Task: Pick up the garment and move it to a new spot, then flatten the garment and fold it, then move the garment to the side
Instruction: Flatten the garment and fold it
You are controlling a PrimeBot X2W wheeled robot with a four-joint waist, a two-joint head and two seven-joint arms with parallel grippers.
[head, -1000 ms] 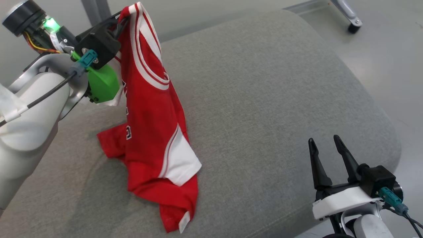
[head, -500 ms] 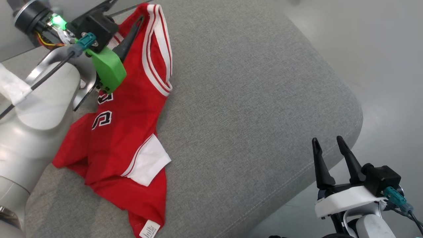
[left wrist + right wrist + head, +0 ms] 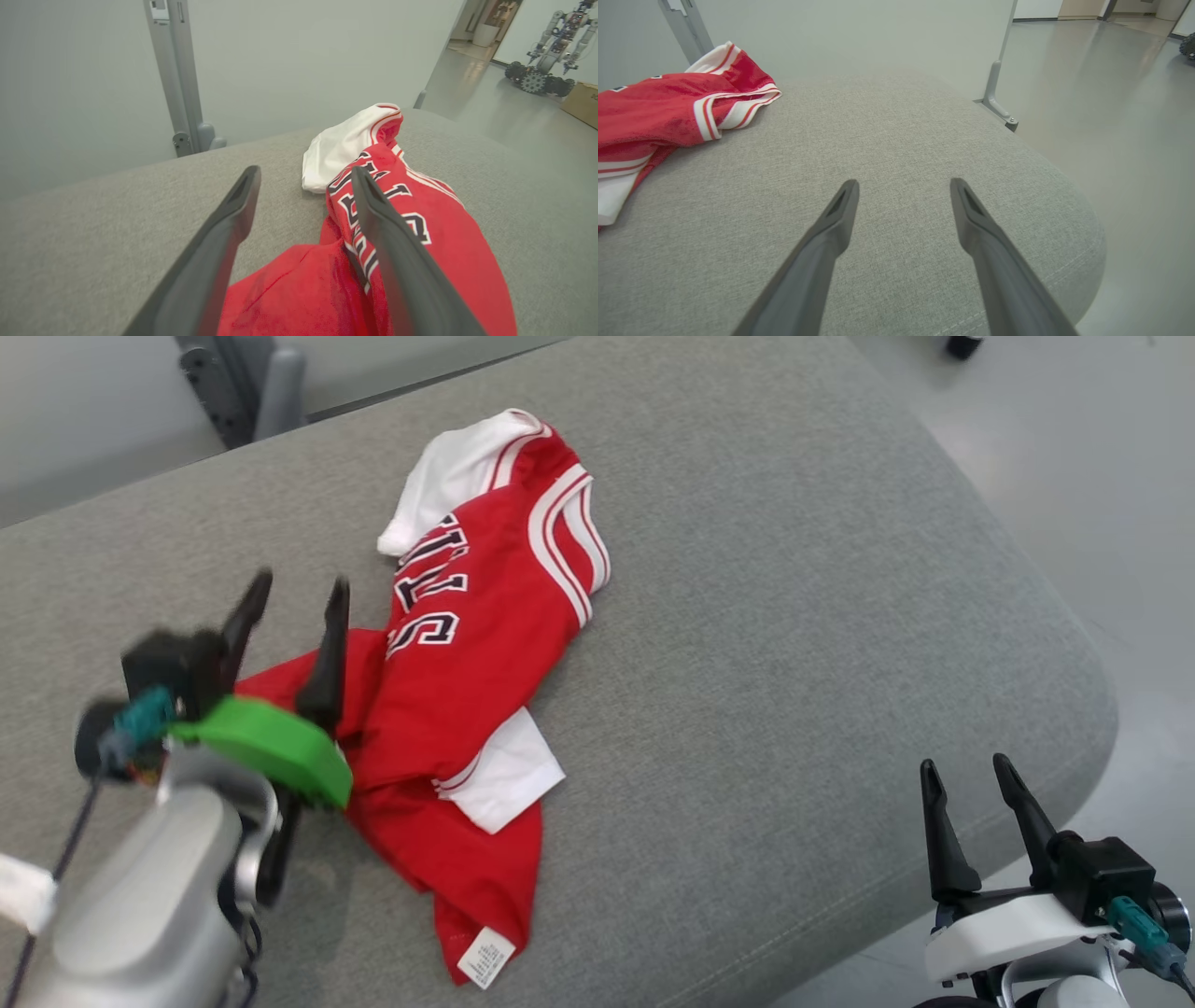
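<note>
grey woven fabric covers the broad, round-cornered padded surface point(image 3: 794, 616), which stands on a pale glossy floor point(image 3: 1074, 448). a grey metal post point(image 3: 175, 70) rises behind its far edge in the left wrist view, with a wheeled robot point(image 3: 546, 56) and a brown cardboard box point(image 3: 581, 105) well beyond, down the hall.

task item: a red sleeveless jersey with white striped trim point(image 3: 467, 653) lies crumpled on the surface, left of centre in the head view. it is bunched, not flat. dark outlined lettering point(image 3: 434, 597) faces up, a white panel point(image 3: 504, 775) sits near its middle, and a white care label point(image 3: 485, 957) shows at the near hem.

left gripper point(image 3: 301, 581): blurred in the head view, just beside the jersey's left edge. its two dark fingers are spread wide with nothing between them. in the left wrist view the left gripper point(image 3: 304, 170) has one finger over bare grey fabric and the other over the red cloth point(image 3: 420, 224); contact with the cloth cannot be confirmed.

right gripper point(image 3: 963, 763): at the near right corner of the surface, well apart from the jersey. fingers apart and empty. the right wrist view shows the right gripper point(image 3: 902, 182) over bare grey fabric, with the jersey point(image 3: 658, 102) at the far left.
</note>
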